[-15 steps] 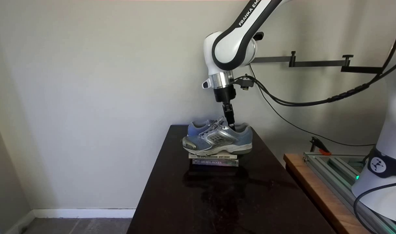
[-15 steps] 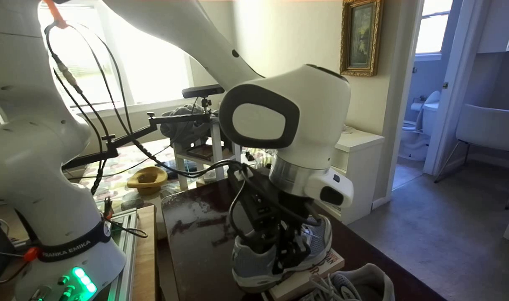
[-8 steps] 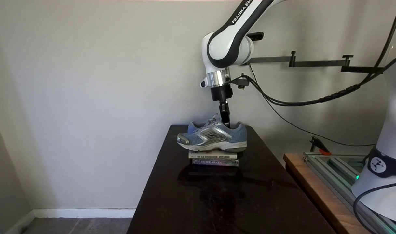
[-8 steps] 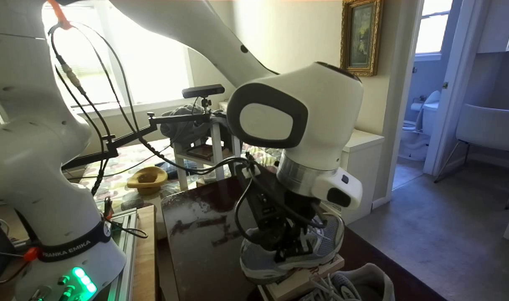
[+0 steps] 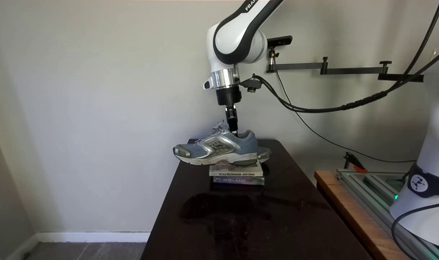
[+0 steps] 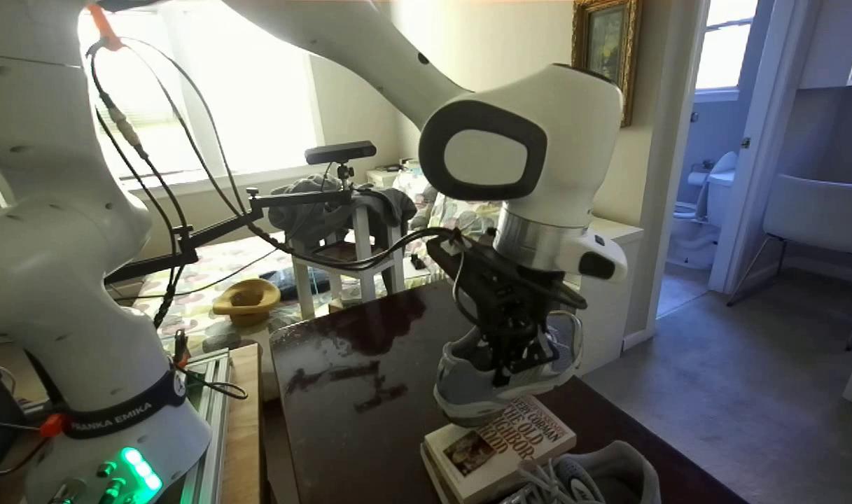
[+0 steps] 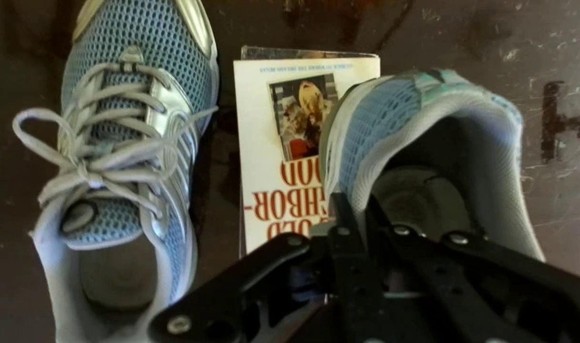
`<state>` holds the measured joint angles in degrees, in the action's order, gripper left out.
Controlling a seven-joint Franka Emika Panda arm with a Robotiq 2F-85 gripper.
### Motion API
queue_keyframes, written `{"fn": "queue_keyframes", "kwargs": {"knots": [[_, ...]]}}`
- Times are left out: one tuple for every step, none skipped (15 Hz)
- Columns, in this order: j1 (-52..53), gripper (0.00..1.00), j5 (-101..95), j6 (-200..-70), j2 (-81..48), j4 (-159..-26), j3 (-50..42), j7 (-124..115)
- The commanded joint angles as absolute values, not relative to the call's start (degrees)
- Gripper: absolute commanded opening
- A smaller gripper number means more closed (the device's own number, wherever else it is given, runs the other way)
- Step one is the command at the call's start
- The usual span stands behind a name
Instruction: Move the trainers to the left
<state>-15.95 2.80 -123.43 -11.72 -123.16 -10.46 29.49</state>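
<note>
Claw (image 7: 357,205) pinching one trainer (image 7: 390,114) by its side collar | that shoe under claw, over books (image 7: 263,128); sole contact hard to tell | second trainer (image 7: 123,166) beside claw, apart from it, on table (image 7: 561,200)

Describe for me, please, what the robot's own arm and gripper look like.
The arm is white with rounded joints and black trim; its dark base band reads FRANKA EMIKA, above green lights. A silver ring sits above the black gripper, whose slim fingers meet linkages with silvery screws. Loose black cables run along the arm.
</note>
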Motion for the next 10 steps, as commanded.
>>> {"fn": "queue_keyframes", "kwargs": {"knots": [[-14.13, 0.02, -0.8, -120.39, -10.31, -121.12, -8.32, 34.55], [-13.62, 0.02, -1.65, -119.98, -10.01, -120.91, -7.81, 36.04], [-12.97, 0.02, -2.78, -119.64, -9.87, -120.66, -7.32, 37.21], [-13.61, 0.09, -0.58, -121.8, -11.3, -121.29, -7.96, 34.44], [-13.1, 0.09, -1.21, -121.44, -11.2, -121.05, -7.57, 35.13], [-12.78, 0.09, -1.49, -121.23, -11.1, -120.98, -7.37, 35.47], [-12.64, 0.09, -1.61, -121.2, -11.07, -120.98, -7.34, 35.69], [-12.67, 0.02, -1.69, -121.19, -11.07, -120.98, -7.36, 35.93], [-12.46, 0.02, -3.16, -121.88, -11.09, -121.47, -7.35, 36.81], [-12.44, 0.02, -3.84, -122.1, -11.2, -121.77, -7.07, 39.22]]}}
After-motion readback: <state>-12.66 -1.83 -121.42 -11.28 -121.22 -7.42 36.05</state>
